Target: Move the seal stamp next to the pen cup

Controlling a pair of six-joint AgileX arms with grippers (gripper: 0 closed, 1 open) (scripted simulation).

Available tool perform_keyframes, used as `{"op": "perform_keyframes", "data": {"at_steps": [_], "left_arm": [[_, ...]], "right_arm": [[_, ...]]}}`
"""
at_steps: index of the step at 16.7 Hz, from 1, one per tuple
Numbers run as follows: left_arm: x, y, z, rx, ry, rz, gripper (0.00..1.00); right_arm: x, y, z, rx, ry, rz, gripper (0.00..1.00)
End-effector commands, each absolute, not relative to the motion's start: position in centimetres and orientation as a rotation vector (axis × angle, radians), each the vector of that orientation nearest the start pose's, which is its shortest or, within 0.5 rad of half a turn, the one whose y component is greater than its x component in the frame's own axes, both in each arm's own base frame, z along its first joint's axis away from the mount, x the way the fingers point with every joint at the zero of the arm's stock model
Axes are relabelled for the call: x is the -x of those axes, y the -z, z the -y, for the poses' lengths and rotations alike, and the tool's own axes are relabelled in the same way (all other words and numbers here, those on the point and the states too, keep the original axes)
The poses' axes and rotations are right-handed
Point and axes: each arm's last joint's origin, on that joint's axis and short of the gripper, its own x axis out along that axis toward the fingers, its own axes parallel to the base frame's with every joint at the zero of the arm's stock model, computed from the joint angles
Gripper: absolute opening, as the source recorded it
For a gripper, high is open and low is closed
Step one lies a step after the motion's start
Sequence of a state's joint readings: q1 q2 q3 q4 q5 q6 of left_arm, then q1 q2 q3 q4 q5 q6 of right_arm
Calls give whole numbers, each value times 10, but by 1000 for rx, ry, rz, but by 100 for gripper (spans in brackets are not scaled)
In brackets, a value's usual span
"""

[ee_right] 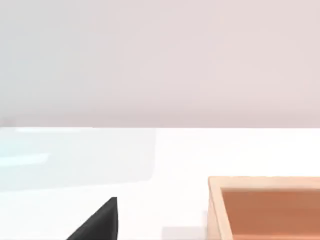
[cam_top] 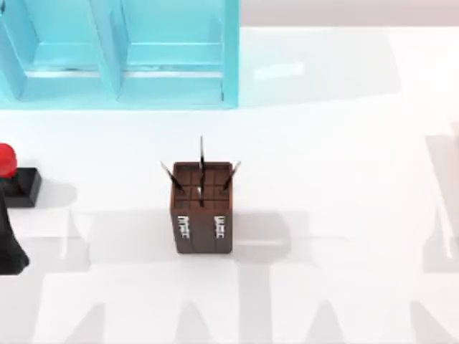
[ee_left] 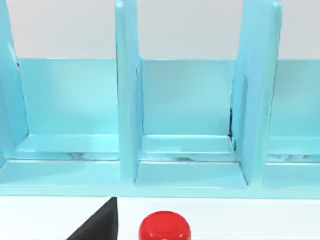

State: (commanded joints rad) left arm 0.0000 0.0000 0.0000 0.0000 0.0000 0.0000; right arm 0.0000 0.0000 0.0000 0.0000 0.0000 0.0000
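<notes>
Black left tool (cam_top: 10,244) sits at the table's (cam_top: 344,179) left edge, just beside the seal stamp (cam_top: 14,175); its opening cannot be told. Pen cup (cam_top: 202,208) stands mid-table, well apart. Blue shelf unit (cam_top: 122,50) stands behind.

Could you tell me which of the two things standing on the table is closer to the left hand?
The seal stamp, red-knobbed on a black base at the table's left edge, stands right by the left hand. The pen cup, the brown box with pens, stands mid-table.
</notes>
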Motion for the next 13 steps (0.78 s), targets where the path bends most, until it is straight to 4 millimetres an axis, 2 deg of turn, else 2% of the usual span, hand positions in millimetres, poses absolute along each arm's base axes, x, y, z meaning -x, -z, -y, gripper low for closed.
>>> {"op": "perform_keyframes", "data": {"at_steps": [3, 6, 10, 13], "left_arm": [[-106, -162, 1, -1, -2, -9, 100], [-107, -179, 0, -5, -10, -87, 100], [-120, -227, -1, -16, -17, -293, 100], [-154, -266, -4, -22, -17, -531, 100]], "right_arm": [[-106, -160, 1, 0, 0, 0, 100], [-106, -160, 1, 0, 0, 0, 100], [-106, -160, 1, 0, 0, 0, 100], [-106, -160, 1, 0, 0, 0, 100]]}}
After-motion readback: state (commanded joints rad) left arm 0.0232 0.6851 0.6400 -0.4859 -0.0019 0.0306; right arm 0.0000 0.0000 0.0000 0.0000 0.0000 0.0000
